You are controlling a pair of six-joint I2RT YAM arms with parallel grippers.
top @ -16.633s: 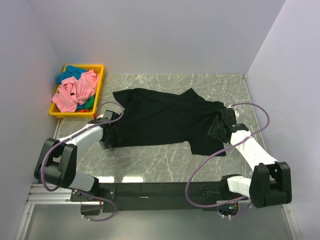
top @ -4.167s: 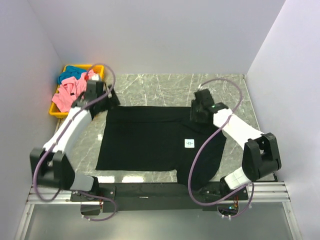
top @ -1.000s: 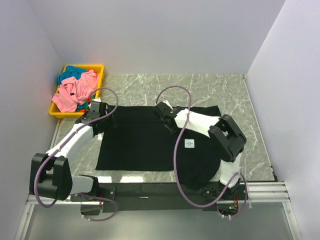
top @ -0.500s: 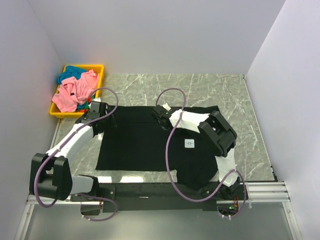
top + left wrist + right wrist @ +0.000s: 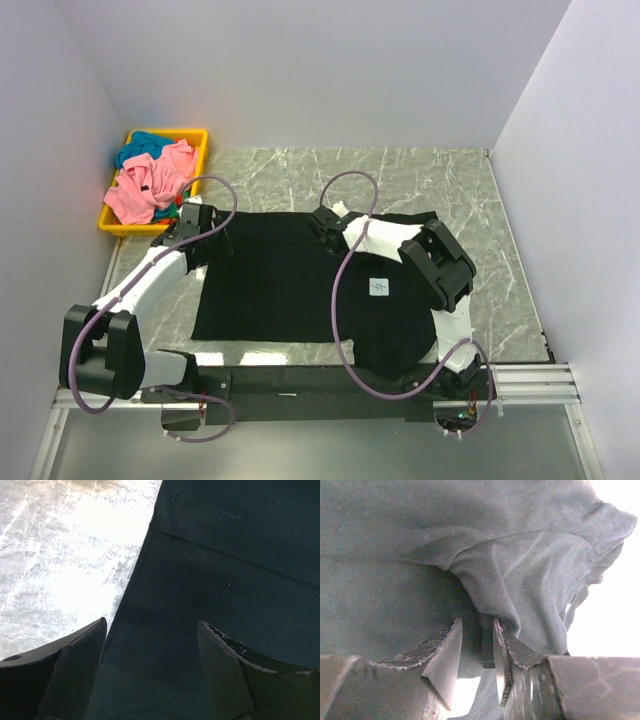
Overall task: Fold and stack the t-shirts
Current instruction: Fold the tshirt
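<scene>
Spread across the grey marble bench (image 5: 440, 180): large plain black fabric t-shirt (image 5: 280, 290), small white tag (image 5: 378, 287) facing up. Left claw (image 5: 150, 630) agape and empty, low over that shirt's left edge. Right claw (image 5: 477, 630) part open at a raised fold of the same shirt near its far edge. Heaped in the yellow plastic tray (image 5: 203, 155) at far left: pink t-shirt (image 5: 150, 185), teal t-shirt (image 5: 148, 143).

Top view: bright, even overhead light, sharp throughout. Pale walls (image 5: 300, 70) tinted lilac. White glare strip on marble counter (image 5: 440, 180) at near edge. Black t-shirt (image 5: 280, 285) reads flat, folds barely visible.
Left wrist view: counter blown out by glare at upper left. Fingers (image 5: 80, 675) of left end effector (image 5: 152, 625) dark, soft-focus.
Right wrist view: cloth greyish, grainy. Overexposed white at right edge. Right end effector (image 5: 476, 625) blurred in foreground.
</scene>
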